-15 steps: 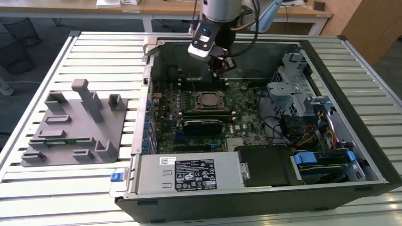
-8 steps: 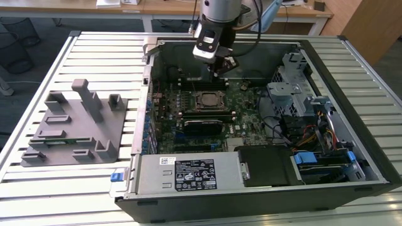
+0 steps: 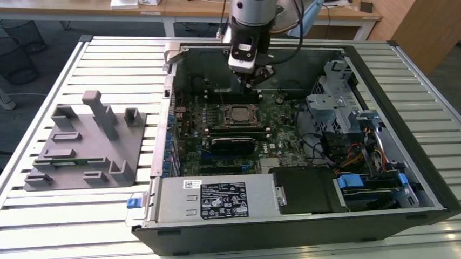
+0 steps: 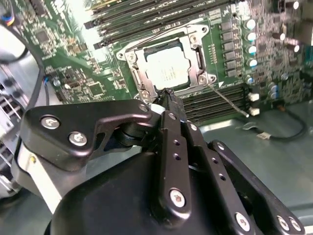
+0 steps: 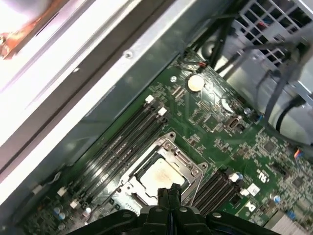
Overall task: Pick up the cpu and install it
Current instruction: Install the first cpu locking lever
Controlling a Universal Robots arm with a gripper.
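Gripper: your black fingers sit pressed together with nothing between them, tips just above the near edge of the socket in both wrist views. In the exterior view you see the gripper hanging inside the case, over the motherboard's upper part.

Cpu: you find it lying flat in the socket, silvery top up, framed by the metal load plate; it shows again in the first wrist view and in the exterior view. It is apart from the fingers.

Socket: metal frame around the chip; a thin lever runs out from one corner across the memory slots.

Memory slots: dark empty rows flank the socket on both sides.

Motherboard: green, lying flat in the open computer case.

Fixture: grey holder on the slatted table, at the exterior view's left of the case, carrying a green memory stick.
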